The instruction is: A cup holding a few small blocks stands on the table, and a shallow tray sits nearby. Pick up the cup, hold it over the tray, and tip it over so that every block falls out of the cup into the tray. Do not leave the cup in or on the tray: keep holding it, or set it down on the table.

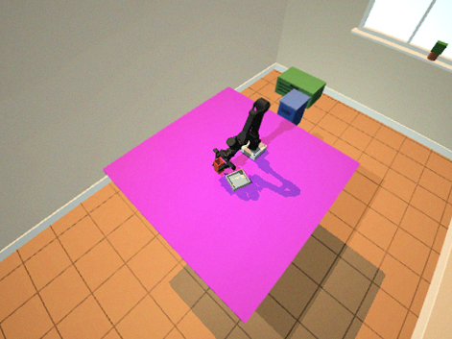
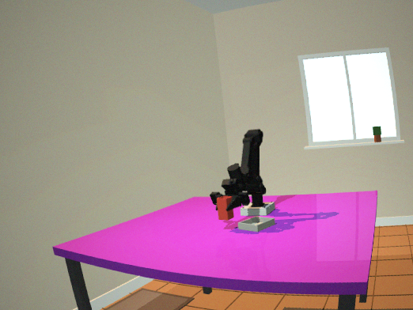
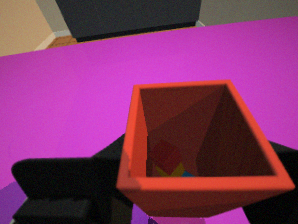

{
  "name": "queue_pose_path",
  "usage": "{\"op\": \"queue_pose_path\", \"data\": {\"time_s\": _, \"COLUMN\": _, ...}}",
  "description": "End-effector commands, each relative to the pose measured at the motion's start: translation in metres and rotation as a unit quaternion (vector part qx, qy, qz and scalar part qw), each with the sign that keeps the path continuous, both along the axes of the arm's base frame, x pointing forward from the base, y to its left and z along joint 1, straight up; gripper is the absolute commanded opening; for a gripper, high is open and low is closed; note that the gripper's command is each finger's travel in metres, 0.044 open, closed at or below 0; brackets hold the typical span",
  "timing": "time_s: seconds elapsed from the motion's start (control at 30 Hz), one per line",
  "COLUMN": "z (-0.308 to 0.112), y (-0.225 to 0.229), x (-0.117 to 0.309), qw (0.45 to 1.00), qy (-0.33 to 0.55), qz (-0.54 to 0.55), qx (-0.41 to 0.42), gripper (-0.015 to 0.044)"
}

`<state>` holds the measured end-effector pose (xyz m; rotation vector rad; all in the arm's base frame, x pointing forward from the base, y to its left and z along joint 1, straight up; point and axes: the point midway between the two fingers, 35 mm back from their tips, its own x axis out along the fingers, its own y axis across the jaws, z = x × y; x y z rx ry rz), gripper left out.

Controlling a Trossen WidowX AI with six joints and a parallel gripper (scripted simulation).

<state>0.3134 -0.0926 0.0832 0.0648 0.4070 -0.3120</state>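
Cup (image 1: 219,165) (image 2: 225,208) (image 3: 205,197) gripped in black hand (image 1: 224,161) (image 2: 231,199) (image 3: 174,125), raised near shallow tray (image 1: 238,180) (image 2: 256,224), red, yellow and blue blocks (image 3: 168,159) inside.

Top view from high above, exterior from table height, both distant; wrist close over the cup (image 1: 219,165) (image 2: 225,208) (image 3: 205,183).

The far side of the red cup (image 1: 219,165) (image 2: 225,208) (image 3: 205,186) is hiding from the exterior view, and its inner floor is sinking into shadow in the wrist view; the front rim is cutting off a yellow block (image 3: 176,169) and a blue block (image 3: 188,174), the dark red block (image 3: 165,154) is blurring into the wall, and the picture's edge is cropping the tool's fingers
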Motion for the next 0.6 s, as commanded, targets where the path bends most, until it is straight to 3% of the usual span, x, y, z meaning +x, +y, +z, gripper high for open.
{"op": "queue_pose_path", "data": {"time_s": 0.0, "z": 0.007, "y": 0.021, "x": 0.006, "qw": 0.999, "qy": -0.008, "qz": 0.036, "qx": -0.003, "gripper": 0.0000}}
{"op": "queue_pose_path", "data": {"time_s": 0.57, "z": 0.014, "y": 0.105, "x": 0.011, "qw": 0.985, "qy": -0.008, "qz": 0.174, "qx": -0.003, "gripper": 0.0000}}
